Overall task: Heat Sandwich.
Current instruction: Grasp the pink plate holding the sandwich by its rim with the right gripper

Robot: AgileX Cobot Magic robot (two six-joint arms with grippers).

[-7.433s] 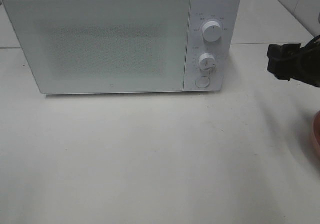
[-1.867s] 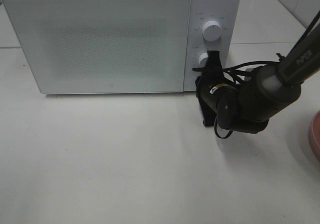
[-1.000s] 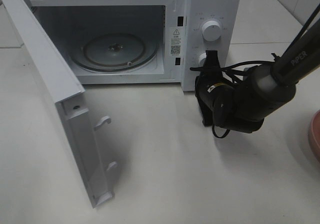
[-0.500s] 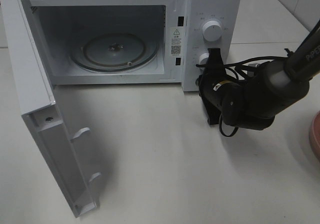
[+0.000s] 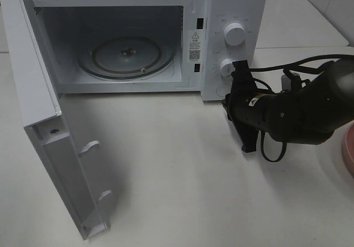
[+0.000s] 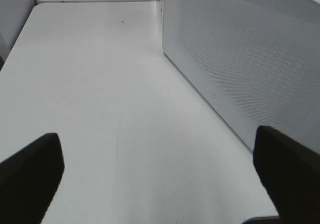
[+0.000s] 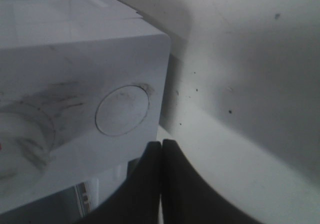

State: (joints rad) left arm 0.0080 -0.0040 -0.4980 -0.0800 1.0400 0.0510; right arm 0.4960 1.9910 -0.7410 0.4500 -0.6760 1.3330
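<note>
White microwave (image 5: 232, 4) open, right fingers (image 7: 156, 156) pressed together with nothing between them, just before its one flat round button (image 7: 122, 110).

The smooth boxy oven has two ribbed knobs (image 5: 234, 34), one glass turntable (image 5: 127, 56) and one door (image 5: 38, 109) with two hook latches (image 5: 88, 146). The left fingers (image 6: 30, 176) stand wide apart over the matte tabletop (image 6: 100, 83), with the dotted door panel beside them. A pink rim, probably a plate (image 5: 348, 153), lies well to the right of the right fingers. The sandwich is not in view. Two seconds ago the door was already open, and since then the right fingers have drawn back a little.
</note>
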